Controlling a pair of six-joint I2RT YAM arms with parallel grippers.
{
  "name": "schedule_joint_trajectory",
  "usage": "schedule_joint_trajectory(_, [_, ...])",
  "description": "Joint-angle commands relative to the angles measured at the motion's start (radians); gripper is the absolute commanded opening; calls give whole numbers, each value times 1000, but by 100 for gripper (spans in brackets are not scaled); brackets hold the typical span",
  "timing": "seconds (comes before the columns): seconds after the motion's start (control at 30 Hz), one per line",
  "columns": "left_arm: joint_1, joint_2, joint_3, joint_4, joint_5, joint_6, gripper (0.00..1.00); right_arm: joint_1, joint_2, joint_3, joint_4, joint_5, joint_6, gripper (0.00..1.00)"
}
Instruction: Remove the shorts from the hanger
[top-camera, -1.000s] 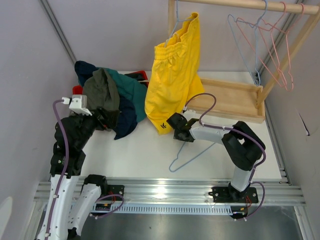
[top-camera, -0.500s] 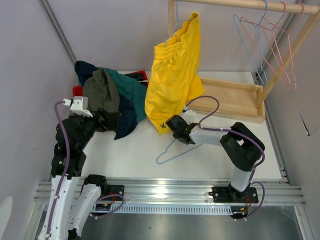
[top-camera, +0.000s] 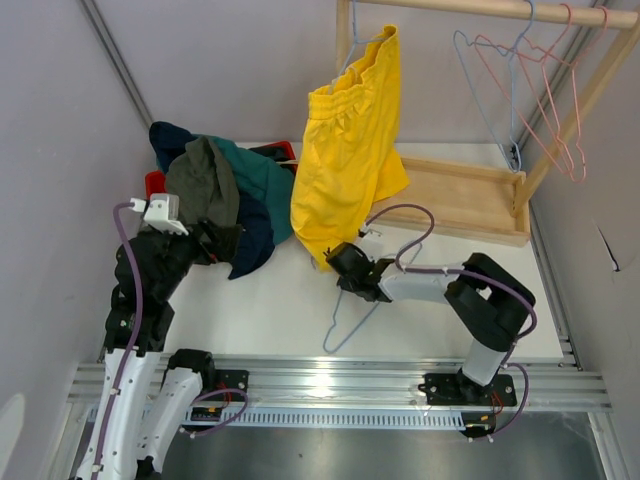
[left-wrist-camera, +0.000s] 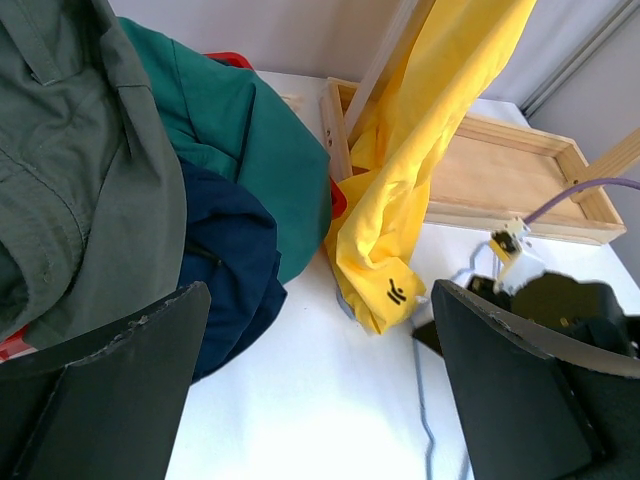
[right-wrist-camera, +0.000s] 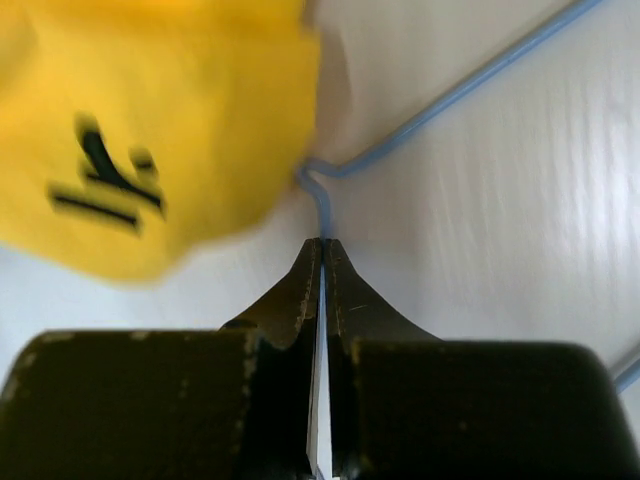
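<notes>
The right gripper (top-camera: 340, 262) lies low on the counter (top-camera: 280, 300), near the middle, with its jaws pressed together on the middle part of a blue wire hanger (top-camera: 350, 320). In the right wrist view the thin wire (right-wrist-camera: 450, 95) runs straight into the closed fingertips (right-wrist-camera: 322, 240), and the rest of the hanger lies flat on the white surface, on both sides of the gripper.

Touching that gripper is the lower hem of the yellow shorts (top-camera: 345, 160), whose small black logo shows in the wrist view (right-wrist-camera: 150, 120). They hang on a thin wire hanger (top-camera: 351, 48) from the left end of the wooden rail (top-camera: 480, 8), with the hem reaching down to the counter in front of the rack's wooden base frame (top-camera: 460, 195), which sits at the far right corner. More wire hangers (top-camera: 545, 95), blue and pink, hang bare at the right end of the rail.

The left gripper (top-camera: 215, 240) has its fingers spread wide (left-wrist-camera: 320, 295) and sits at the near edge of a heap of shorts at the far left corner. There the olive-grey shorts (top-camera: 205, 185) lie on top, the teal shorts (top-camera: 262, 178) beside them, and the navy shorts (top-camera: 255, 240) lowest.
</notes>
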Motion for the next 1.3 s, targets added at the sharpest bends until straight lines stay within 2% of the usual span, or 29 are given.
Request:
schedule_joint_trajectory(0.0, [-6,4,-4,26,11,0,99,74,-72,-50,-349,-2,28,0])
schedule_joint_trajectory(0.27, [-6,14,18,16,30,-19,99,272,-440,-23,-720,164,172,0])
schedule_joint_trajectory(0.47, [-16,-6,-51,75,226,-89,99,371,-564,57,-892,262,278,0])
schedule_joint_trajectory(0.6, [-59,-54,-47,106,346,-118,100,379,-586,126,-921,308,261,0])
schedule_joint_trajectory(0.67, [-82,-68,-51,181,499,-149,99,376,-584,160,-912,334,233,0])
schedule_joint_trajectory(0.73, [-113,-86,-79,267,649,-241,99,367,-575,189,-891,342,198,0])
schedule_joint_trajectory(0.77, [-128,-95,-116,324,683,-282,99,361,-572,196,-882,344,189,0])
schedule_joint_trajectory(0.8, [-162,-115,-133,429,697,-342,99,356,-568,203,-874,347,180,0])
schedule_joint_trajectory(0.97, [-249,-80,-258,442,656,-350,99,347,-563,215,-822,336,140,0])
schedule_joint_trajectory(1.03, [-363,-36,-291,430,621,-327,99,344,-554,209,-803,311,131,1])
schedule_joint_trajectory(1.07, [-418,-23,-289,401,502,-304,99,342,-549,203,-799,301,128,11])
schedule_joint_trajectory(1.1, [-509,-4,-274,314,446,-265,99,342,-546,183,-781,281,129,26])
schedule_joint_trajectory(1.13, [-547,48,-263,271,391,-251,99,341,-543,168,-770,269,128,61])
schedule_joint_trajectory(1.17, [-584,81,-243,226,235,-238,99,339,-541,152,-759,258,131,77])
schedule_joint_trajectory(1.23, [-668,150,-239,185,128,-243,99,333,-543,117,-751,241,140,89])
schedule_joint_trajectory(1.27, [-694,197,-249,189,101,-252,99,333,-552,109,-751,241,144,91])
